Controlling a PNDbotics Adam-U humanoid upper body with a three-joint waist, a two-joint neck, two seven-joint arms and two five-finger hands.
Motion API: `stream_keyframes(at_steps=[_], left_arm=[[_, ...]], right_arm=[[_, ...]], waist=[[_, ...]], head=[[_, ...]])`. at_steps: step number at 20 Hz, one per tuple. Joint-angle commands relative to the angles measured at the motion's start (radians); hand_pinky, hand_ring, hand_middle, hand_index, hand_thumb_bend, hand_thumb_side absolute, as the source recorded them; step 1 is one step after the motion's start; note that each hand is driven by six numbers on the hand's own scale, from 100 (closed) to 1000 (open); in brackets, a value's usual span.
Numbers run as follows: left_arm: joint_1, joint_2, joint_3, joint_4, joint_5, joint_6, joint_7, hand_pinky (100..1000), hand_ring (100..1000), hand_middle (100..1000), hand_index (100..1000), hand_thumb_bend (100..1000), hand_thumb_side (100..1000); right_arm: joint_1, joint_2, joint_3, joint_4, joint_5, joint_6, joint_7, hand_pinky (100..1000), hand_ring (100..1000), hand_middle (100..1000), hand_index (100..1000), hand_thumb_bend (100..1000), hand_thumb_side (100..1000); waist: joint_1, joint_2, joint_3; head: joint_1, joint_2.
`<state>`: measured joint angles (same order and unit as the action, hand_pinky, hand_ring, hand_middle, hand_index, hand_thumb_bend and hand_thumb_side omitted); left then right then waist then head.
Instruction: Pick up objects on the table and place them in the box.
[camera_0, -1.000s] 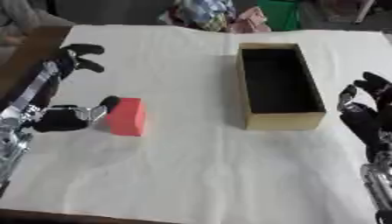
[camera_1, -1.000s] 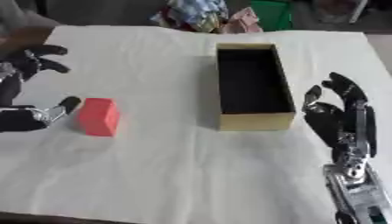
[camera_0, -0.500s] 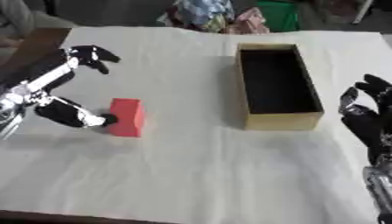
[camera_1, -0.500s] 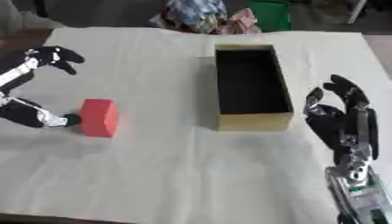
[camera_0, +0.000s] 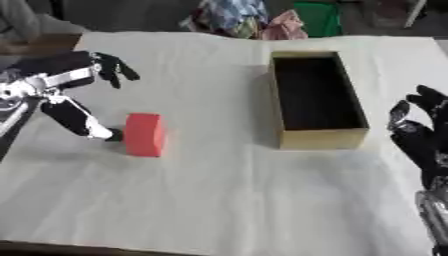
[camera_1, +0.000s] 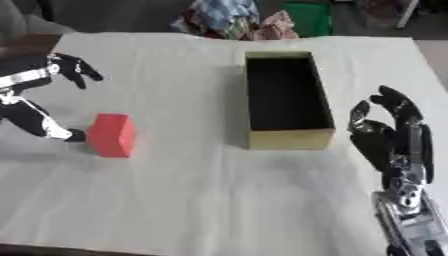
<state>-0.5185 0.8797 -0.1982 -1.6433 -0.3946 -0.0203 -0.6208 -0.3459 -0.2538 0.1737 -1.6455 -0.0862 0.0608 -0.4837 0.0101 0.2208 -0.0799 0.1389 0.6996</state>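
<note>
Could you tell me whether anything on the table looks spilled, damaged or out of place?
Nothing stands out. The red block sits upright on the white cloth, the open box stands square and looks empty, and nothing is spilled.

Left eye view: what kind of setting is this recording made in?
Probably a lab or workshop test bench rather than a home. A table covered in plain white cloth holds only a red block and an open box, staged for the task, and loose colourful clutter sits past the far edge.
</note>
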Motion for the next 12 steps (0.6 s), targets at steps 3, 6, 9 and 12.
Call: stream_keyframes(at_steps=[3, 6, 9, 12], left_arm=[[-0.039, -0.001, -0.010, 0.063, -0.025, -0.011, -0.035, 816, 716, 762, 882, 668, 217], [-0.054, -0.016, -0.024, 0.100, -0.032, -0.022, -0.049, 816, 713, 759, 881, 672, 217], [-0.068, -0.029, -0.036, 0.129, -0.039, -0.034, -0.063, 817, 710, 756, 879, 674, 217], [-0.079, -0.045, -0.046, 0.154, -0.045, -0.044, -0.071, 818, 706, 753, 877, 671, 215]], right_arm=[[-0.010, -0.020, 0.000, -0.010, 0.001, -0.003, 0.003, 653, 932, 699, 817, 100, 100], [-0.010, -0.019, 0.001, -0.010, 0.001, -0.002, 0.004, 653, 932, 699, 817, 100, 100], [-0.011, -0.018, 0.001, -0.010, 0.001, -0.002, 0.005, 653, 932, 699, 817, 100, 100], [-0.012, -0.017, 0.002, -0.010, 0.000, -0.002, 0.006, 653, 932, 699, 818, 100, 100]], waist=[[0.001, -0.019, -0.001], [0.000, -0.019, -0.002], [-0.001, -0.019, -0.002], [-0.002, -0.018, -0.002]], head=[[0.001, 0.006], [0.002, 0.005], [0.002, 0.005], [0.004, 0.005]])
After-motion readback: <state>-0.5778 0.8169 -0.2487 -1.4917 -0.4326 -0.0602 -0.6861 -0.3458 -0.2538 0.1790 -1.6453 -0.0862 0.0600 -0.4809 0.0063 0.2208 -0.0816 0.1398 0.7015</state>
